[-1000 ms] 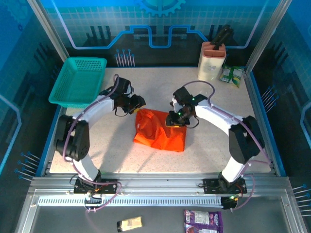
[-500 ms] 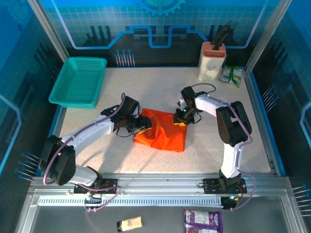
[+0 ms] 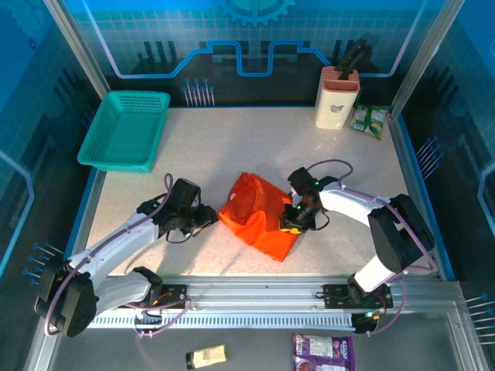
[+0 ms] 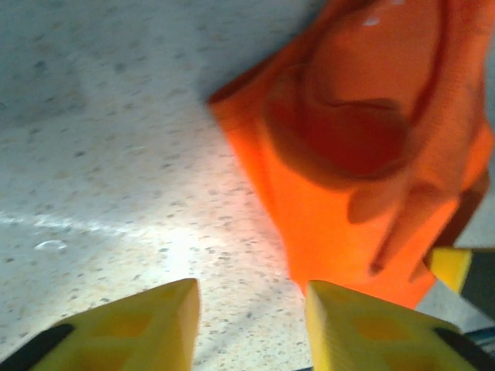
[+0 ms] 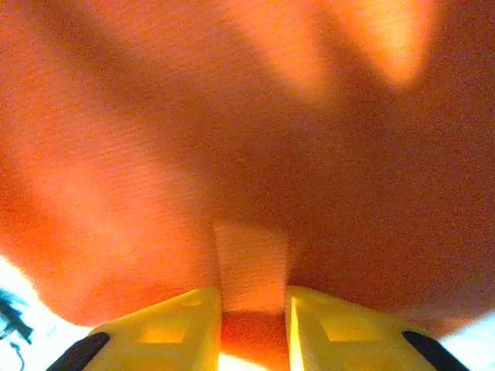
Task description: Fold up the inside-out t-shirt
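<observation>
Over the last second my right claw has dragged the t-shirt (image 3: 259,218) from the table's (image 3: 232,147) centre toward 6 o'clock and skewed it. My left claw (image 3: 206,219) has come off the cloth and now stands parted over bare speckled tabletop just at the shirt's 9 o'clock, while my right claw (image 3: 291,222) is closing on a ridge of cloth at its 3 o'clock edge. The shirt lies as a soft, rumpled orange wedge, matte and finely woven, with a sagging pouch toward 12 o'clock, so I judge that no clean fold is laid yet.
</observation>
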Action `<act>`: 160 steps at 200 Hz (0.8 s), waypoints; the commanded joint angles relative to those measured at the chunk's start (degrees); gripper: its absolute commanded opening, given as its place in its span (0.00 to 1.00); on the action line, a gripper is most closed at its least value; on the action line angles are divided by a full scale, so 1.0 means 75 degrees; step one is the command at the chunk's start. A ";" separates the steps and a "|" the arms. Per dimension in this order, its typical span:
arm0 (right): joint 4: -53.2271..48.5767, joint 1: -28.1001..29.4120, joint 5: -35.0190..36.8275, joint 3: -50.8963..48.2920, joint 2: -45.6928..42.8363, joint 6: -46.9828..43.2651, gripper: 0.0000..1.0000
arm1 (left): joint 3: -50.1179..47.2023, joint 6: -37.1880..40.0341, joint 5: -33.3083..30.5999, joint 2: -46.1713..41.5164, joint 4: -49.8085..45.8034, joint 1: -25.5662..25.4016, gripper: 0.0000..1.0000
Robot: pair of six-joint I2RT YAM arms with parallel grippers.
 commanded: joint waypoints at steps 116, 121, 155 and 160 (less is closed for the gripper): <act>-0.0567 -0.1225 0.0269 -0.0042 0.0307 -0.1440 0.25 | 0.0717 0.0075 0.1202 0.3921 0.3005 0.0743 0.06; -0.0514 -0.1096 0.0186 -0.0172 0.0203 -0.1307 0.25 | 0.0853 0.0180 0.1250 0.4064 0.2992 0.0831 0.05; -0.0043 0.0278 -0.0275 -0.0849 -0.0445 -0.0005 0.25 | 0.1939 0.0822 0.1490 0.5036 0.2588 0.1324 0.05; 0.0072 0.0504 -0.0338 -0.0879 -0.0504 0.0210 0.25 | 0.2060 0.0903 0.1499 0.5126 0.2534 0.1385 0.05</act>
